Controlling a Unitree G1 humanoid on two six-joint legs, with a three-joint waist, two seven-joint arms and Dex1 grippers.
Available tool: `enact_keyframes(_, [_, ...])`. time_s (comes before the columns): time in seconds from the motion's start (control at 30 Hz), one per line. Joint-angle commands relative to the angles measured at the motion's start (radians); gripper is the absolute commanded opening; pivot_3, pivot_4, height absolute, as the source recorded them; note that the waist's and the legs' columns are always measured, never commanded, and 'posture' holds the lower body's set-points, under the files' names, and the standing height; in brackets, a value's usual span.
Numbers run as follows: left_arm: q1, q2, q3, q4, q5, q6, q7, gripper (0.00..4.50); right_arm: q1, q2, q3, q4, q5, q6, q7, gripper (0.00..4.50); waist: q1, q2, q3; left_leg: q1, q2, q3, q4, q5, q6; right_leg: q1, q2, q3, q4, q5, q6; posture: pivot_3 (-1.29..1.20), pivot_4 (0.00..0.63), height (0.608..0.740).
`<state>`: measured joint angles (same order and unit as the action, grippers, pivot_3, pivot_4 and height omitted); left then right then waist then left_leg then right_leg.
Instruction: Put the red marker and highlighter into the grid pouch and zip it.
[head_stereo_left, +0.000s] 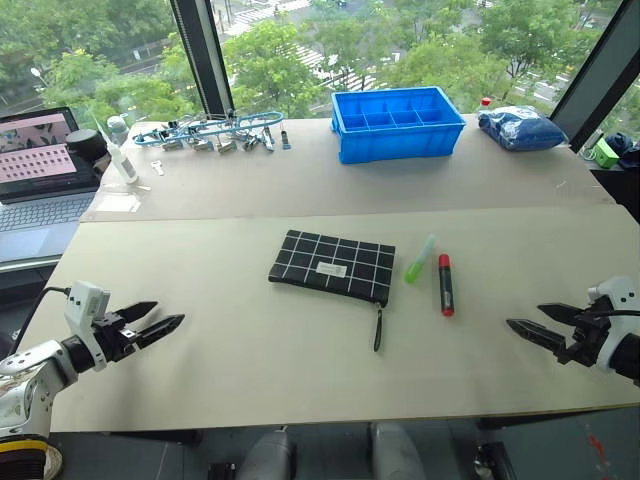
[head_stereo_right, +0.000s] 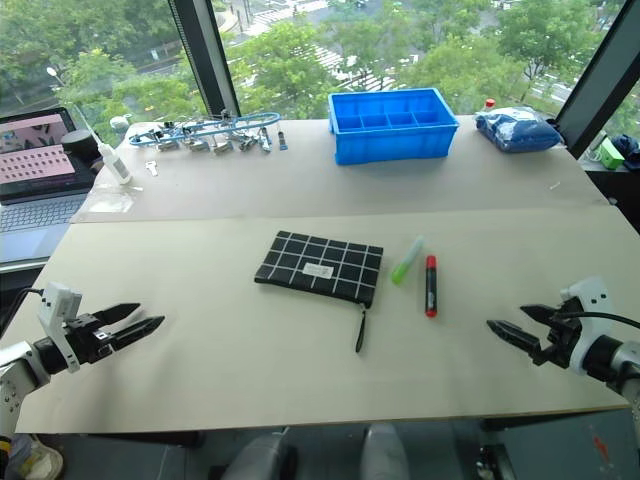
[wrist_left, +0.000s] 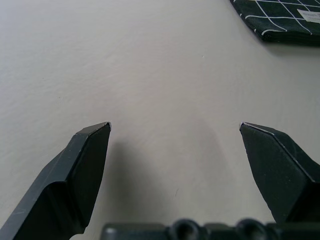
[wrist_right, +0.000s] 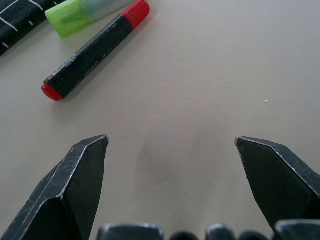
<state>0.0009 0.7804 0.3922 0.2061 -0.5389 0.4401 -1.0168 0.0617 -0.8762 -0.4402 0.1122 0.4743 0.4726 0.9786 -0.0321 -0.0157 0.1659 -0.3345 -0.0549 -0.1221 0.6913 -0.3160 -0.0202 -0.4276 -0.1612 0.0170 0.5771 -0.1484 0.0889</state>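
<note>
The grid pouch (head_stereo_left: 333, 265) lies flat near the middle of the table, black with white lines and a small white label. Its long black pull strap (head_stereo_left: 378, 328) trails toward the front edge. Just right of the pouch lie the light-green highlighter (head_stereo_left: 419, 258) and then the red marker (head_stereo_left: 445, 284), side by side and apart from each other. My left gripper (head_stereo_left: 168, 314) hovers open and empty over the front left of the table, far from the pouch. My right gripper (head_stereo_left: 525, 315) is open and empty at the front right, a short way from the red marker (wrist_right: 95, 50).
A blue compartment bin (head_stereo_left: 397, 122) stands at the back centre, with a blue bag (head_stereo_left: 520, 128) to its right. Metal tools (head_stereo_left: 210, 132) and a white bottle (head_stereo_left: 120, 160) sit at the back left. A laptop (head_stereo_left: 35, 165) lies off the left side.
</note>
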Motion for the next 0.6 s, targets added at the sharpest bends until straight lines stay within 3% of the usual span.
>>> enact_keyframes(0.03, [-0.021,0.007,0.026,-0.031,-0.038,0.021,-0.014,4.48,-0.030,0.004,-0.010,0.006,0.001,-0.018,-0.014,4.50,0.001,0.000,0.000,0.000,0.000,0.000,0.000,0.000,0.000,0.000,0.000,0.000,0.000,0.000,0.000,0.00,0.150,0.740])
enact_keyframes(0.1, [-0.048,0.006,0.005,-0.016,-0.045,-0.006,-0.071,4.48,-0.062,0.023,-0.018,-0.006,0.024,-0.008,-0.028,4.50,0.002,0.000,0.000,0.000,0.000,0.000,0.000,0.000,0.000,0.000,0.000,0.000,0.000,0.000,0.000,0.00,0.150,0.740])
enact_keyframes(0.2, [-0.075,0.024,-0.073,0.037,0.090,-0.194,-0.108,4.48,-0.102,0.025,-0.036,-0.091,0.097,0.045,-0.012,4.50,0.006,0.000,0.000,0.000,0.000,0.000,0.000,0.000,0.000,0.000,0.000,0.000,0.000,0.000,0.000,0.00,0.150,0.740])
enact_keyframes(0.33, [-0.121,0.050,-0.147,0.071,0.184,-0.353,-0.158,4.50,-0.167,0.008,-0.028,-0.209,0.197,0.127,0.016,3.51,0.007,0.001,0.001,0.000,0.000,0.000,0.000,0.000,0.000,0.000,0.000,0.000,0.000,0.003,-0.005,0.00,0.150,0.740])
enact_keyframes(0.43, [-0.203,0.055,-0.164,0.102,0.198,-0.409,-0.177,4.50,-0.220,0.005,0.005,-0.319,0.288,0.198,0.034,2.39,0.015,0.000,0.002,-0.001,0.000,0.000,0.000,0.000,0.000,0.000,0.000,-0.001,-0.001,0.003,-0.005,0.00,0.150,0.740])
enact_keyframes(0.5, [-0.253,0.056,-0.181,0.107,0.200,-0.426,-0.199,4.50,-0.253,0.016,0.064,-0.365,0.303,0.218,0.042,1.89,0.019,-0.001,0.002,-0.001,0.000,0.000,0.001,0.000,0.000,0.000,0.000,-0.001,0.000,0.003,-0.005,0.00,0.150,0.740])
enact_keyframes(0.6, [-0.303,0.050,-0.217,0.122,0.215,-0.455,-0.239,4.50,-0.313,0.048,0.188,-0.423,0.301,0.244,0.035,0.79,0.019,-0.001,0.002,-0.001,0.000,0.000,0.001,0.000,0.000,0.000,0.000,-0.001,0.000,0.002,-0.004,0.00,0.150,0.740])
